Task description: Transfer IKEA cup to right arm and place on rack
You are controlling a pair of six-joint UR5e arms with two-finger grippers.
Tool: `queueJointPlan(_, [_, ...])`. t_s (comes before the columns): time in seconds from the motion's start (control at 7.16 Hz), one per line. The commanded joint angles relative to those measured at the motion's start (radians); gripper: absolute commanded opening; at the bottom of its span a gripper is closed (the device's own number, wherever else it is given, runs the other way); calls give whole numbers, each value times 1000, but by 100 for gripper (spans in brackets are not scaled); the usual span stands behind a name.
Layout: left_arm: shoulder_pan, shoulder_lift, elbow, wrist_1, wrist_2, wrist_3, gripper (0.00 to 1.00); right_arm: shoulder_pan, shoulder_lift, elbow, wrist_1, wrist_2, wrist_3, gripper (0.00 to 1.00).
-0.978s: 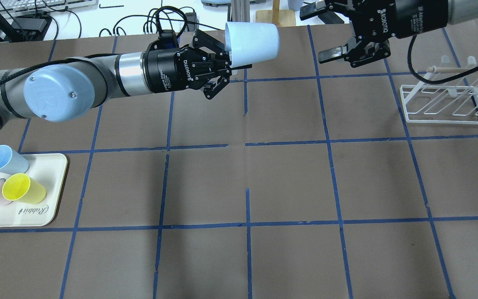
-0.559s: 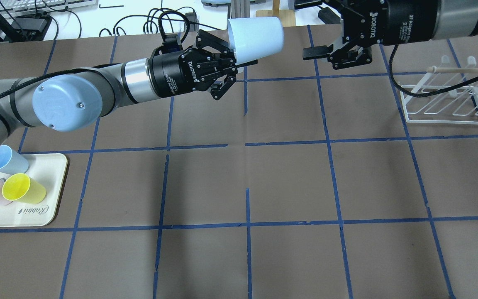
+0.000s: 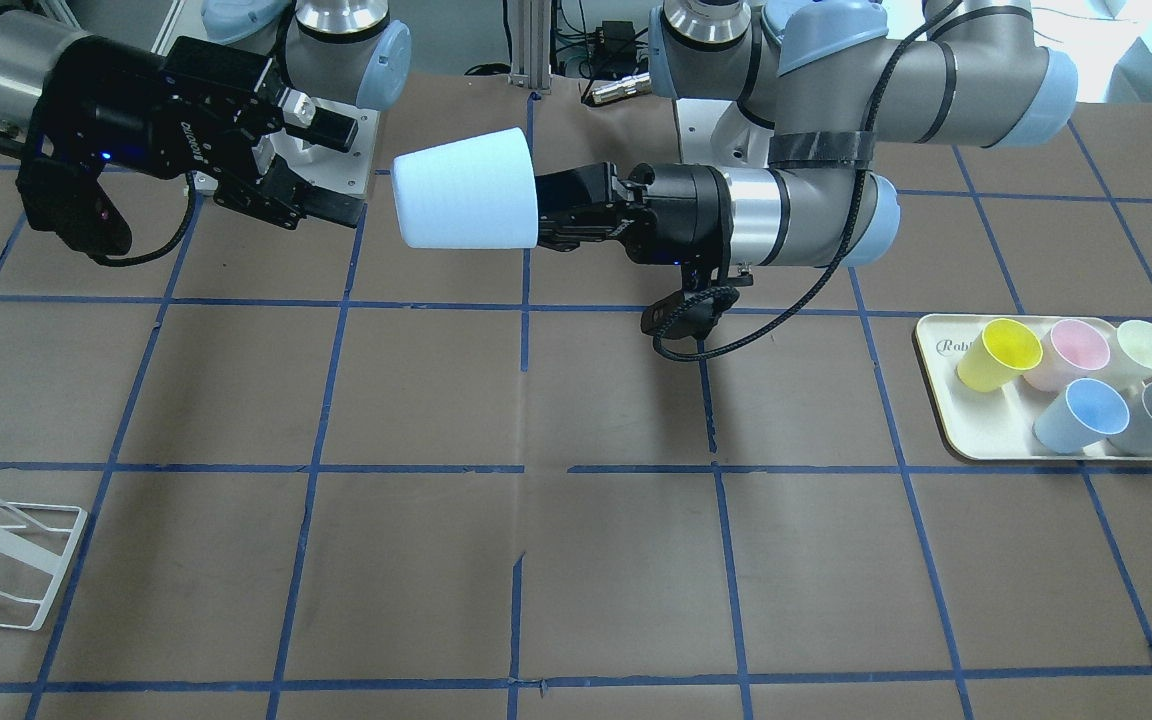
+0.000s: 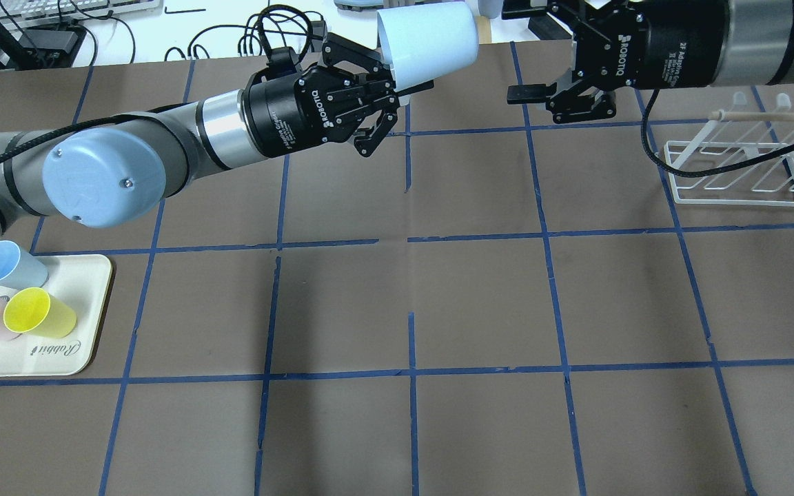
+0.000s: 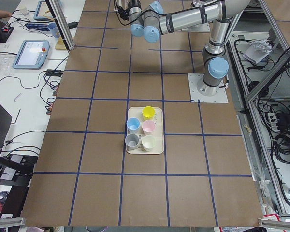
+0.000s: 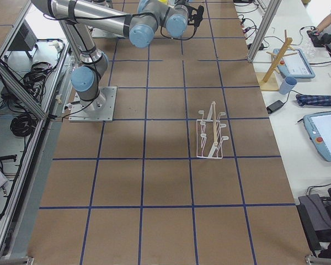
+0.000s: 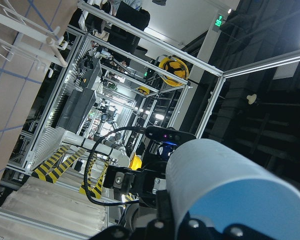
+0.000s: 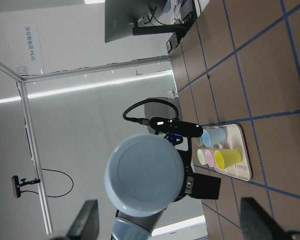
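The left pincer (image 3: 548, 215) grips the pale blue cup (image 3: 466, 188) sideways by its rim; the right pincer (image 3: 341, 170) gapes open facing its base.

A robotics lab: taped-grid table (image 4: 480, 296), aluminium framing (image 6: 263, 23).

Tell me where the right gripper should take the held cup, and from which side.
Take the IKEA cup by its side wall near the closed base, coming in along its axis from the base end. It lies horizontal, the left gripper pinches its rim, and the narrow base faces the open right gripper, so that end looks free.
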Motion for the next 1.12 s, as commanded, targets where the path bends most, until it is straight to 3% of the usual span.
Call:
queueJointPlan(0.0, [-39,-15,0,12,-3,1,0,1,13,-7,-24,58,35,100])
queueJointPlan(0.98, [-43,-15,3,12,-54,-10,0,10,11,8,-58,52,39,100])
